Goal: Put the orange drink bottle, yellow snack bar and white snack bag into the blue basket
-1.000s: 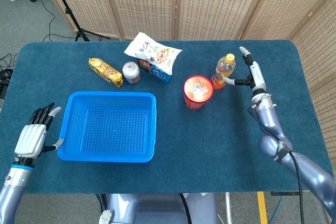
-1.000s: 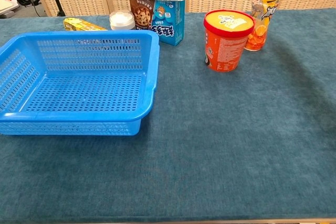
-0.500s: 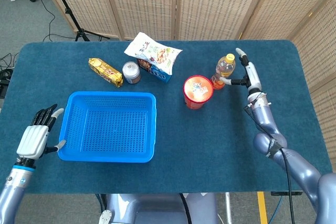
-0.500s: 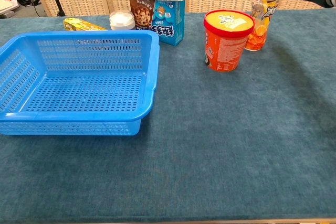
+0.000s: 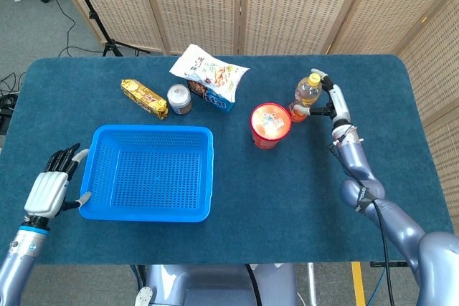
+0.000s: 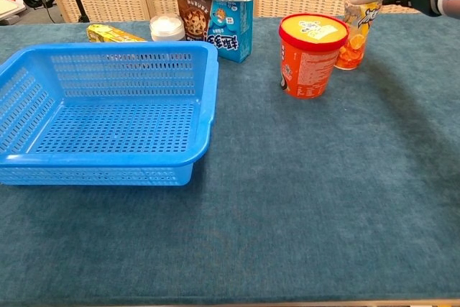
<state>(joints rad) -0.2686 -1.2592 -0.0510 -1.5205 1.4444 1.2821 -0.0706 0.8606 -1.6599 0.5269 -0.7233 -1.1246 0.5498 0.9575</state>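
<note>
I see the blue basket (image 5: 150, 171) near left on the table, nothing in it; the white snack bag (image 5: 208, 71) lies atop a box far centre; the orange drink bottle (image 5: 306, 96) stands far right, my right hand (image 5: 331, 99) touching it, fingers spread, not clasping; the yellow snack bar (image 5: 143, 97) lies far left; my left hand (image 5: 50, 185) hangs open just left of the basket.

The blue plastic basket (image 5: 150, 172) sat front-left on the counter (image 5: 287, 191); behind it lay the yellow snack bar (image 5: 143, 98), and the white snack bag (image 5: 209, 71) rested on a box (image 5: 214, 98).

Chest view: orange drink bottle (image 6: 357, 19) top cut off.
</note>
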